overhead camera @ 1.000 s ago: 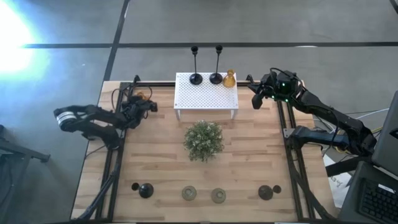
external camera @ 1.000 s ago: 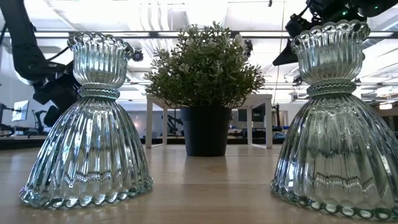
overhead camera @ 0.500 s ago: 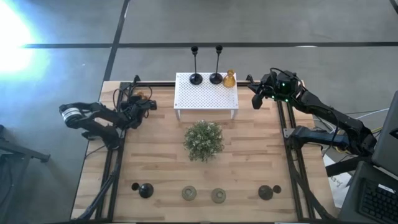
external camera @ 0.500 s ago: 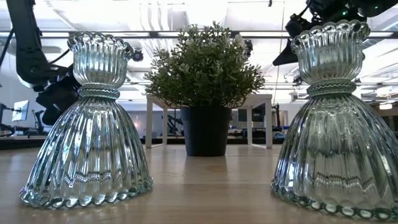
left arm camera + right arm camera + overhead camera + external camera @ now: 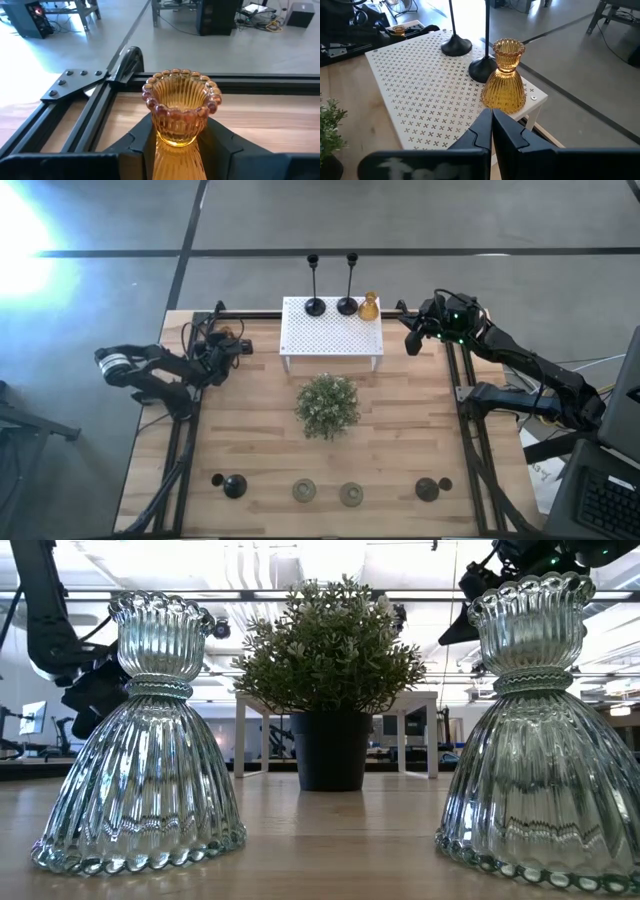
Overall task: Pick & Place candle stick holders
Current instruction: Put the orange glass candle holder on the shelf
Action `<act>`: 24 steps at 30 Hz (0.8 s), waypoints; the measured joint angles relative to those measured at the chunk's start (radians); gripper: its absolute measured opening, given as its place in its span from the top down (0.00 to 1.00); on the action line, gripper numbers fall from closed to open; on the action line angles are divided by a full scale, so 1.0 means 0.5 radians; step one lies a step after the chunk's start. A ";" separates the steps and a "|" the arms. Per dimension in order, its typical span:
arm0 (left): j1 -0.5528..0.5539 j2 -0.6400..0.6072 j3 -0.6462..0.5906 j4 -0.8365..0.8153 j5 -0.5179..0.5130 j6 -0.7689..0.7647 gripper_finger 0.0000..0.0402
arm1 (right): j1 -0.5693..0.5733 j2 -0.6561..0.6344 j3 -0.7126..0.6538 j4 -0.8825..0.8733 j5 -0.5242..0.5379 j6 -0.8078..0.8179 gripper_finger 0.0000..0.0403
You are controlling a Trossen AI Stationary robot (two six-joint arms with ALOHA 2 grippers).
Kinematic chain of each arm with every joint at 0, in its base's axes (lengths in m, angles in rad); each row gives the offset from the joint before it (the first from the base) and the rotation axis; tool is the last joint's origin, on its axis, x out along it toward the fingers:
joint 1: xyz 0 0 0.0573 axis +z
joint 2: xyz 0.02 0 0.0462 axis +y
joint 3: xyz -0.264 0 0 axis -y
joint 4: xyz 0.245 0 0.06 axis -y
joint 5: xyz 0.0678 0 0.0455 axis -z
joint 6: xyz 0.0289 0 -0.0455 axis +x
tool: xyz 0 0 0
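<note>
High view: left gripper (image 5: 232, 348) reaches low over the table's far-left corner. Left wrist view: its fingers (image 5: 137, 145) flank an amber holder (image 5: 181, 107), grip uncertain. Right wrist view: right gripper (image 5: 491, 131) closed, empty, near the stand (image 5: 420, 85)

Nothing readable anywhere, tbh. No text, labels, brand marks, numbers or signs legible on anything in any of the four views.
</note>
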 joint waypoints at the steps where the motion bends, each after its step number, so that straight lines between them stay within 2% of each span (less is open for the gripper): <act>1: 0.000 0.000 0.000 0.009 0.004 0.013 0.71 | 0.000 0.000 0.000 0.000 0.000 0.000 0.98; 17: -0.001 0.001 -0.002 0.051 0.117 0.082 0.71 | 0.000 0.000 0.000 -0.001 -0.004 0.000 0.98; 24: -0.002 -0.024 -0.002 0.101 0.305 0.169 0.71 | 0.000 0.000 0.000 -0.001 -0.004 0.000 0.98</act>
